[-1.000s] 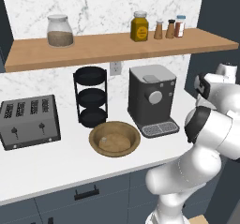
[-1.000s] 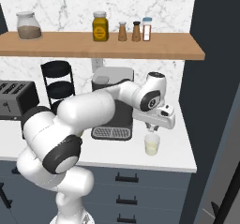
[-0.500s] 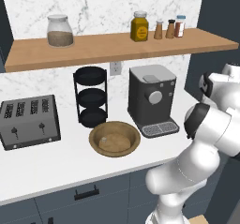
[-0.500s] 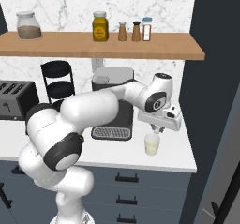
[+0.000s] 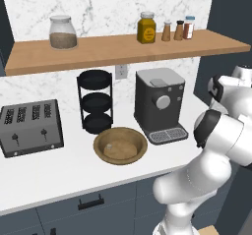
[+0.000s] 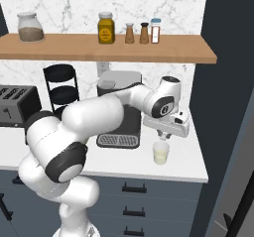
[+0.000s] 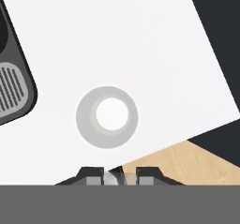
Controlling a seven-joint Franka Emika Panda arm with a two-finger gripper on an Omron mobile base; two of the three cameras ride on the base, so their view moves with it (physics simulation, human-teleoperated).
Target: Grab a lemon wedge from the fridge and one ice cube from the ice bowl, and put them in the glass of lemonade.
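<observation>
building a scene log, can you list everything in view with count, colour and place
glass of lemonade: 1, pale, counter right of coffee machine, below the pincer
ice bowl: 1, brown wood, counter front of rack
coffee machine: 1, dark grey, counter centre
tiered rack: 1, black, left of coffee machine
toaster: 1, grey, counter left
big jar: 1, clear, shelf left
amber jar: 1, shelf centre
spice shakers: 3, shelf, right of amber jar
shelf: 1, wood, wall
pincer: 1, pinching a small pale piece, above the glass
</observation>
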